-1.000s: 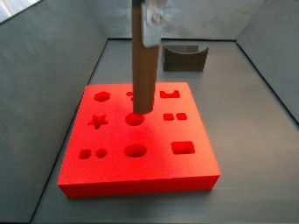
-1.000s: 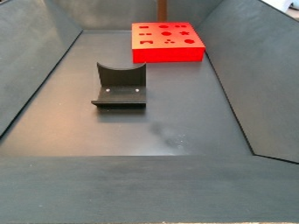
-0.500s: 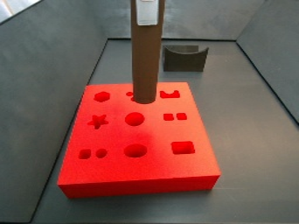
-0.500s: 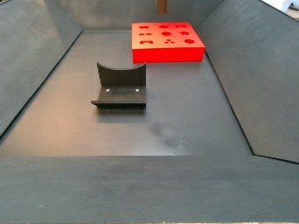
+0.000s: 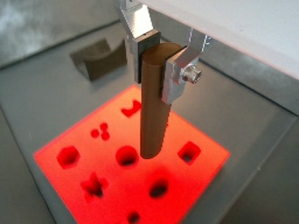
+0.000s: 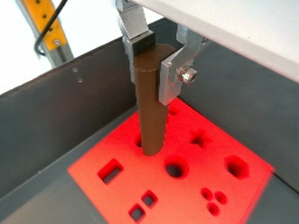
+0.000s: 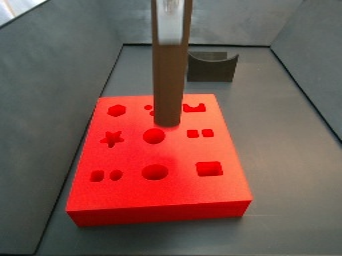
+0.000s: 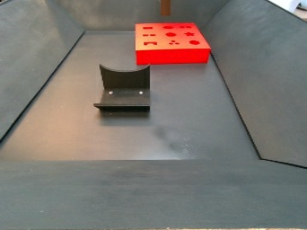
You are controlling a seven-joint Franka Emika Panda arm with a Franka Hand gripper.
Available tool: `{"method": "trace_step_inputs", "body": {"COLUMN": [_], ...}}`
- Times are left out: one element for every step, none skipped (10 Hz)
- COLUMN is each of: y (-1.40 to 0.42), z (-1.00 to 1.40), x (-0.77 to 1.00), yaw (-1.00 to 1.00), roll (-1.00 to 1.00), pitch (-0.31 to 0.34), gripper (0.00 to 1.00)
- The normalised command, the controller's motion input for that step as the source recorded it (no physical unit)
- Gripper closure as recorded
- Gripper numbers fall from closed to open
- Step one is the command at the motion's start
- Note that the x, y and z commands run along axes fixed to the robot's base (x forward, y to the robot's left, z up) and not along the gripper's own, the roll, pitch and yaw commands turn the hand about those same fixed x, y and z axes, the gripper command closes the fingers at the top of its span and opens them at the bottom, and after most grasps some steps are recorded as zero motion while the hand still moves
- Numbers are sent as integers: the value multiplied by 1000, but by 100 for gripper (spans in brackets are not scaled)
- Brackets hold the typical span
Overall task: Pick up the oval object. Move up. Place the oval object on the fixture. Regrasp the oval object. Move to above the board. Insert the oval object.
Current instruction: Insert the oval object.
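Since the earlier frames the oval object [image 7: 168, 80] has shifted only slightly over the board [image 7: 214, 205]: its lower end, then clear above the surface near a round recess in the board's middle, still hangs there.

The gripper [image 5: 156, 54] stands above the board, its fingers [image 6: 173, 69] clamped on the upper end of the oval object, which hangs upright below them in both wrist views.

Status: pick-up, placing on the fixture and regrasp appear complete, since the fixture [image 8: 124, 88] stands empty, well apart from the board. The move to above the board looks done or nearly so. Insertion remains; the peg's tip is not in any recess.

Surroundings: the board's other recesses, star [image 7: 112, 138], hexagon [image 7: 118, 109] and square [image 7: 210, 168], lie open around the peg. Nothing obstructs the descent; the risk, in my judgement, is misalignment with the oval recess, which I cannot identify with certainty.
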Motion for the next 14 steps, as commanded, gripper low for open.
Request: {"method": "trace_step_inputs", "body": {"y": [-717, -346, -94, -123, -91, -17, -94, -3, 0, 0, 0, 0, 34, 0], "z": [-291, -109, -9, -331, -389, -237, -314, -363, -300, -203, -151, -123, -163, -160], "x": [29, 0, -9, -343, -291, -157, 0, 269, 389, 249, 91, 0, -120, -266], "yaw": [254, 154, 43, 0, 0, 0, 29, 126, 66, 20, 20, 0, 0, -54], "roll": [64, 61, 10, 80, 1, 0, -4, 0, 0, 29, 51, 26, 34, 30], "pitch": [0, -10, -9, -27, -94, -91, -103, -46, 0, 0, 3, 0, 0, 0], "gripper": [100, 100, 100, 100, 100, 100, 100, 100, 100, 100, 100, 100, 100, 100]}}
